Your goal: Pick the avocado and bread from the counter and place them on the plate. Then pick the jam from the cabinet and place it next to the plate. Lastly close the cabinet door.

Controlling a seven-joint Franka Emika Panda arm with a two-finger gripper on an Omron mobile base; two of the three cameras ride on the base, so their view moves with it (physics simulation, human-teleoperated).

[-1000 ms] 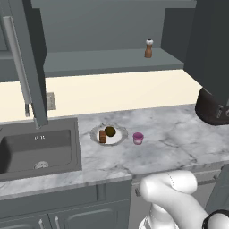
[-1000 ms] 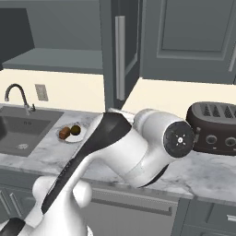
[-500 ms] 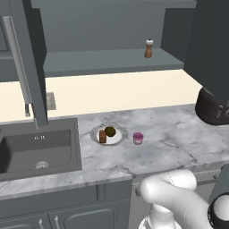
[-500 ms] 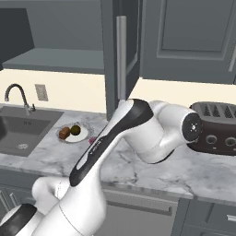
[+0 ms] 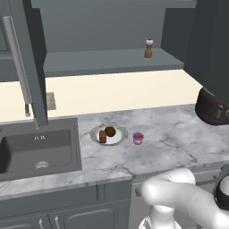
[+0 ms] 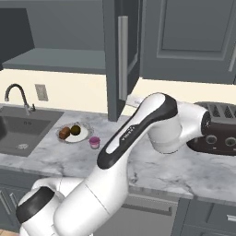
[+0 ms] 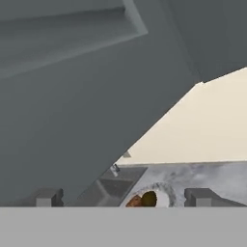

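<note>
A: Where are we?

B: We are in a rendered home kitchen. We see a veined marble counter [image 5: 170,138] with a dark sink [image 5: 38,150] and curved tap [image 6: 16,94].

A: What else shows it?

B: Dark grey wall cabinets [image 6: 184,37], lower cupboards [image 5: 62,210], a toaster [image 6: 216,133], a pepper mill [image 5: 149,48] on the shelf [image 5: 107,60].

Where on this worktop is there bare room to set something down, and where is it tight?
Free: the marble counter between the jam and the toaster, and the strip in front of the plate. Crowded: the plate, holding bread and avocado, with the jam close beside and the sink bordering.
</note>
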